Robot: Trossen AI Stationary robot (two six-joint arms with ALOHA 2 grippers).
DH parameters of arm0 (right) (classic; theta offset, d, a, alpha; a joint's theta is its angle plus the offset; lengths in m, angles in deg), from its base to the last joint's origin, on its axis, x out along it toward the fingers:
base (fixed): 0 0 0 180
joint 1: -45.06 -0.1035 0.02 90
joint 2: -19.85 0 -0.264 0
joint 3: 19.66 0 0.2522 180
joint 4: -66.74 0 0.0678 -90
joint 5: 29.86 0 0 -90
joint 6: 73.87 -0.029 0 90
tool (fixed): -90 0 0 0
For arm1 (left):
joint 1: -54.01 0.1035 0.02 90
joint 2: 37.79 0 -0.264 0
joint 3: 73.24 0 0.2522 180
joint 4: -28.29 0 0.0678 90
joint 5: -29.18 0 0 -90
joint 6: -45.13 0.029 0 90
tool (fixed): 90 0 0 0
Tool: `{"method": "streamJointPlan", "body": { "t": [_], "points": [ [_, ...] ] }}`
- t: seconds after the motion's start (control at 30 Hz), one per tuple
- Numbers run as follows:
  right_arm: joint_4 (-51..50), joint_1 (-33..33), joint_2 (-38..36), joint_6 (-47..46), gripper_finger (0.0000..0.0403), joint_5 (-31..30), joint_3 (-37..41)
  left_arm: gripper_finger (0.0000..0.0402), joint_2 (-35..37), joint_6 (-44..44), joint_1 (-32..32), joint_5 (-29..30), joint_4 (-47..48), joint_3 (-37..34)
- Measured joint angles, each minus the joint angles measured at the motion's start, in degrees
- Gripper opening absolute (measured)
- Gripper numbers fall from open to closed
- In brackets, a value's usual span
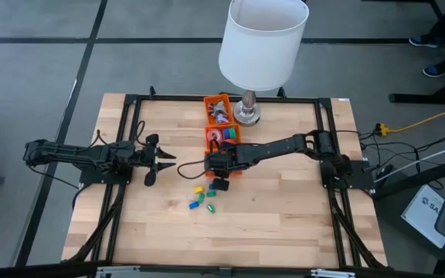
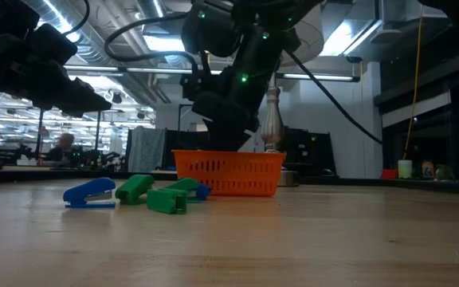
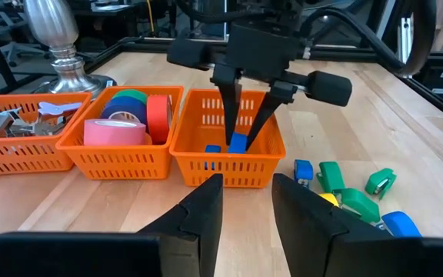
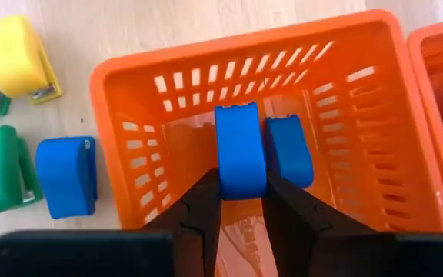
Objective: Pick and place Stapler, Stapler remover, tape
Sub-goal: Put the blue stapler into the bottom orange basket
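Note:
My right gripper [image 4: 241,188] [image 3: 244,135] [image 1: 216,162] reaches down into the nearest orange basket [image 4: 244,46] [image 3: 225,171], shut on a small blue stapler [image 4: 239,150]. A second blue stapler [image 4: 288,150] lies on the basket floor beside it. Loose small staplers in blue, green and yellow [image 1: 202,198] [image 3: 352,192] [image 2: 134,191] lie on the table by the basket. The tape rolls [image 3: 129,115] sit in the middle basket and the pale stapler removers [image 3: 21,119] in the far one. My left gripper [image 1: 164,158] [image 3: 244,204] hovers open to the baskets' left. My right gripper pinches the blue stapler [image 3: 238,143] between its two fingers [image 4: 202,204], one on each long side. The fingers come from above, pointing down into the basket. The stapler's rounded end [image 4: 237,115] sticks out past the fingertips. Whether it touches the basket floor I cannot tell.
A lamp with a white shade [image 1: 261,42] stands on its metal base [image 1: 246,114] [image 3: 60,46] at the table's far edge, beside the row of baskets. A black frame [image 1: 130,104] borders the wooden table. Bare wood lies toward the near edge.

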Motion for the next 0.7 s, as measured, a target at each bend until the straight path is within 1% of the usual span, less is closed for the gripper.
{"method": "streamJointPlan", "body": {
  "t": [0.57, 0.7],
  "points": [
    [-0.6, 0.0, 0.0, -1.7, 0.0092, 1.8, 0.1, 0.0109, 0.0, 0.0, 0.0, 0.0, 0.0, 0.0],
    [-0.4, 0.0, 0.0, -2.5, 0.0105, 3.3, 0.1, 0.0107, 0.0, 0.0, 0.0, 0.0, 0.0, 0.0]
  ]
}}
